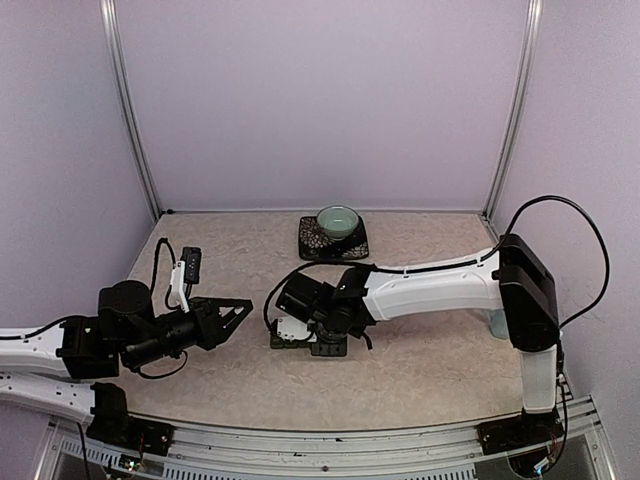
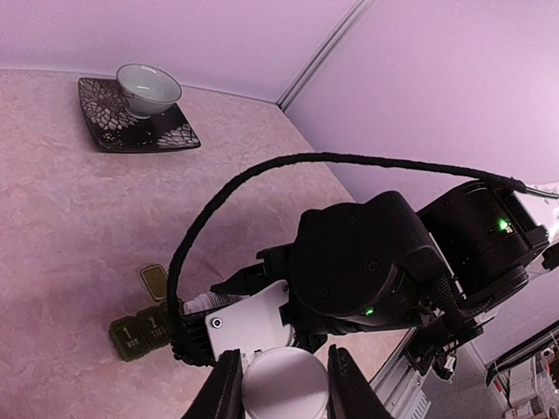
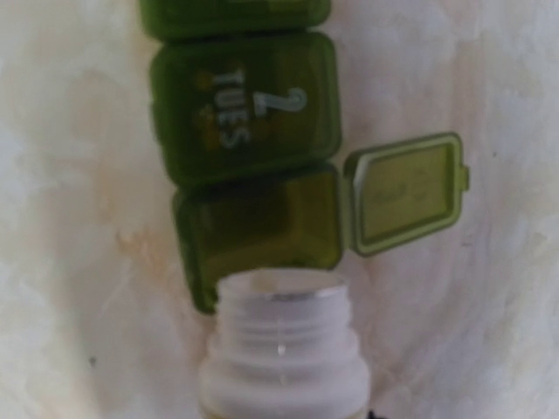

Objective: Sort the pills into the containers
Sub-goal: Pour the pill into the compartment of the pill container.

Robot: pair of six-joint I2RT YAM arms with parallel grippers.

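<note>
Pink-mottled bench (image 1: 420, 370): right pincer (image 1: 300, 335) clamps a bottle (image 3: 284, 358) aimed at the open compartment (image 3: 262, 227) of the containers (image 3: 249, 131) (left pincer (image 2: 281, 377) clamps its cap (image 2: 284, 393)); overtilting could scatter pills past it.

**Laboratory robot test cell.** Ahead of the fingers (image 2: 225, 393) of the left gripper (image 2: 284, 353), plain lilac wall panels (image 2: 218, 35) meet at a slim aluminium corner post (image 2: 323, 48). Beneath them lies a beige mottled tabletop (image 2: 70, 218), edged by a slotted aluminium mounting rail (image 1: 350, 440).

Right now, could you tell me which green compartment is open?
The end compartment beside the one marked TUES, nearest the bottle mouth; its lid is flipped sideways, the other two shut.
</note>
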